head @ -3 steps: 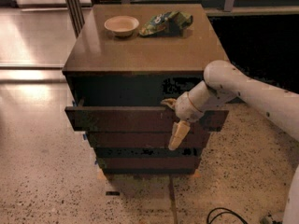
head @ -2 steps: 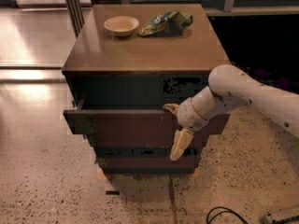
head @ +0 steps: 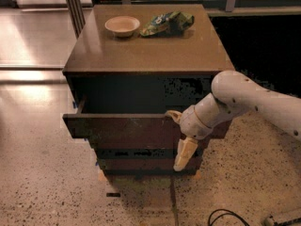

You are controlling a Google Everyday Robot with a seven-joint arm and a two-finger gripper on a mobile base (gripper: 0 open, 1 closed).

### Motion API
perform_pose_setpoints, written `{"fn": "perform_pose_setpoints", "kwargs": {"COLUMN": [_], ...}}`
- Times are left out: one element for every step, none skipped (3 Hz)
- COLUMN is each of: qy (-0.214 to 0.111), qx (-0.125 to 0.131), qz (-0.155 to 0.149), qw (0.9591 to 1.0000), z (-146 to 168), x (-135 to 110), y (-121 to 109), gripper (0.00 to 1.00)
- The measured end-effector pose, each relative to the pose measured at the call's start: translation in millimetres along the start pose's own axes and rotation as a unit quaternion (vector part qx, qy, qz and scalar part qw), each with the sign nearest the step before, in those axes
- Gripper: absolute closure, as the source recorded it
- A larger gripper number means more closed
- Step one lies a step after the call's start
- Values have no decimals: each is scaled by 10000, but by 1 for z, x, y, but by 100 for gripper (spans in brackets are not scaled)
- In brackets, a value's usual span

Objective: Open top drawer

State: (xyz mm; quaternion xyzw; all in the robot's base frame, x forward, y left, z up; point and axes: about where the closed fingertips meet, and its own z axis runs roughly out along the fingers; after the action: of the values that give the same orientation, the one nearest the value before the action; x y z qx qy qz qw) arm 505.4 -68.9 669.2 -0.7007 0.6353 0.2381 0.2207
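Gripper [head: 176, 138] at the top drawer [head: 122, 131] — standing open — jaws open over its front edge.

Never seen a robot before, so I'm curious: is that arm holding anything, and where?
The gripper sits at the top drawer's front, over its upper edge, right of middle. It grips nothing: its jaws are open.

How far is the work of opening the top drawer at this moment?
Done: the top drawer stands partly out of the cabinet, with a dark gap behind its front. In hand: the tool is at the front's right part. Left: probably pull further, then move away.
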Motion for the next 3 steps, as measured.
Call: {"fn": "perform_pose_setpoints", "kwargs": {"qy": [0, 1, -51], "qx": [23, 228, 298], "qz": [-25, -250, -410], "qw": [10000, 9994, 9987], "z": [-4, -22, -38], "x": [-3, -15, -30], "y": [-2, -22, -41], "gripper": [0, 0, 0]}}
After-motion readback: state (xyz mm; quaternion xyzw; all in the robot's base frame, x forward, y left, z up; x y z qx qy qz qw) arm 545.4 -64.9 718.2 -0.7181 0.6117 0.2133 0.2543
